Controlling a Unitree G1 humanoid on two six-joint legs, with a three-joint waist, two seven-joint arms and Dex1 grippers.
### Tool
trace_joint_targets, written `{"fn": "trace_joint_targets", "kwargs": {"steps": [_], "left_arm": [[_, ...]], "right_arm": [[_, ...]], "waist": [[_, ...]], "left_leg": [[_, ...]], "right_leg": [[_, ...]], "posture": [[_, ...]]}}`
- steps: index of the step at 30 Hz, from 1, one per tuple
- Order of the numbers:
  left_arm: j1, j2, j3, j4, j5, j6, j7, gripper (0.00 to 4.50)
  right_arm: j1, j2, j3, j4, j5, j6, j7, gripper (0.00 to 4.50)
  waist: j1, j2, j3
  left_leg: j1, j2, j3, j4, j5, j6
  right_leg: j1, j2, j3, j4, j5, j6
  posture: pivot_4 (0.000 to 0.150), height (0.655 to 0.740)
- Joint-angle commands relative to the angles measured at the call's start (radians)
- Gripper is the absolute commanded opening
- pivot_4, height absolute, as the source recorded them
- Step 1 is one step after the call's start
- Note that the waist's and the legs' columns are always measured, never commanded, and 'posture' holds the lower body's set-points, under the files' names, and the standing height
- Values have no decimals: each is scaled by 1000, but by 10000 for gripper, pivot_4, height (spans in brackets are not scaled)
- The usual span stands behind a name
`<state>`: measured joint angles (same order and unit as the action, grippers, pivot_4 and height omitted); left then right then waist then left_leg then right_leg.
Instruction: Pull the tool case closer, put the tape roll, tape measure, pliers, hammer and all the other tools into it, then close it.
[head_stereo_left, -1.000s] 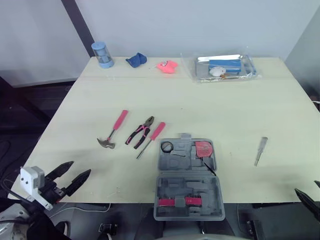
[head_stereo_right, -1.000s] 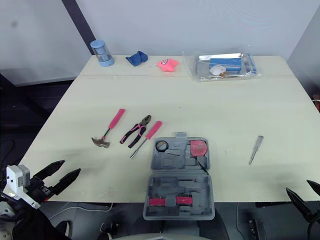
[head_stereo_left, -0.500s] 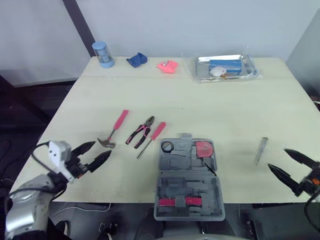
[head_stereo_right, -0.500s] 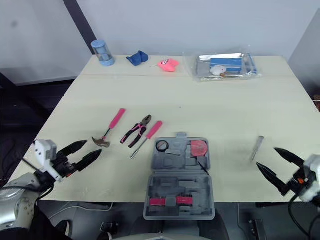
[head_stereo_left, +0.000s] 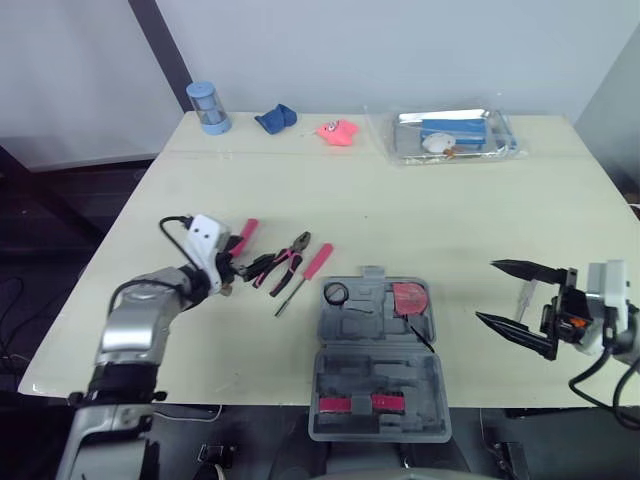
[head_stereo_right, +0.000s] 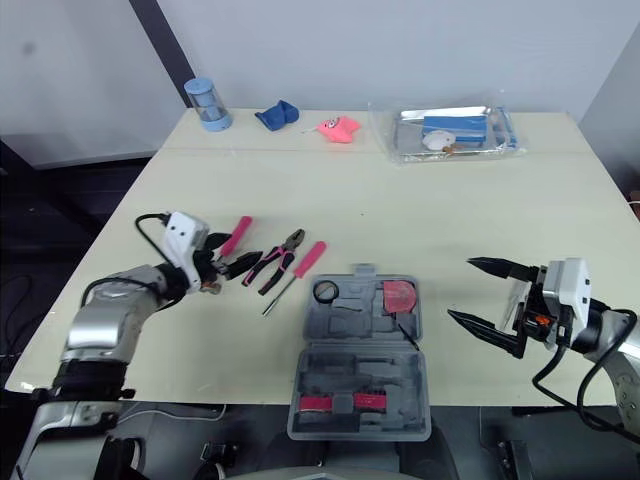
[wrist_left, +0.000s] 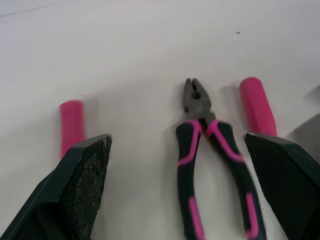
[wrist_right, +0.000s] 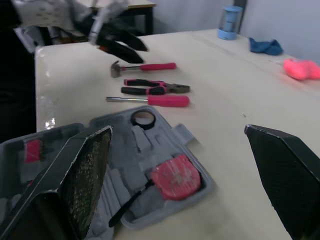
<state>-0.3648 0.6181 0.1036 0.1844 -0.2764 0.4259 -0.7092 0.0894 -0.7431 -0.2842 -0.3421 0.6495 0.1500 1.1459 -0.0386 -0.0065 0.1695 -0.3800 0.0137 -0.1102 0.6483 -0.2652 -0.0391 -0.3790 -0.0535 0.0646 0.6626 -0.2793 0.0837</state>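
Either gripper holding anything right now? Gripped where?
Nothing held. Left gripper is open near the pliers; right gripper is open beside the tool case.

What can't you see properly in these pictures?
- Hammer head: in the eye views the left claw mostly covers it. In the left wrist view one finger hides it.
- Small silver tool: the right claw partly hides it, and it is too small to name.
- Clear bag at the far edge: its contents are too small to tell.
- Pliers handles: cut off by the edge of the left wrist view.
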Motion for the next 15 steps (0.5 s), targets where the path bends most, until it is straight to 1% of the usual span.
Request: {"fn": "trace_joint_targets", "kwargs": {"steps": [1, 9, 15], "left_arm": [[-68, -31, -36, 58, 42, 5, 34, 45000], [-125, -110, -82, 116, 83, 54, 95, 45000], [-128, -142, -76, 143, 89, 107, 122, 45000]], "right_arm": [[-31, -14, 9, -9, 2, -10, 27, 44807], [-37, -15, 9, 0, -3, -18, 56, 44807], [-30, -17, -7, 0, -2, -24, 73, 44807]], "waist": [[0, 0, 0], [0, 0, 0], [-1, 0, 0]], "left_leg": [[0, 0, 0, 0, 0, 0], [-1, -1, -1, 1, 0, 0], [-1, -1, -2, 1, 0, 0]], "right_leg": [[0, 0, 0, 0, 0, 0], [0, 0, 0, 0, 0, 0], [0, 0, -1, 0, 0, 0]], "posture": [[1500, 7400], [1500, 7400], [1500, 7400]]}}
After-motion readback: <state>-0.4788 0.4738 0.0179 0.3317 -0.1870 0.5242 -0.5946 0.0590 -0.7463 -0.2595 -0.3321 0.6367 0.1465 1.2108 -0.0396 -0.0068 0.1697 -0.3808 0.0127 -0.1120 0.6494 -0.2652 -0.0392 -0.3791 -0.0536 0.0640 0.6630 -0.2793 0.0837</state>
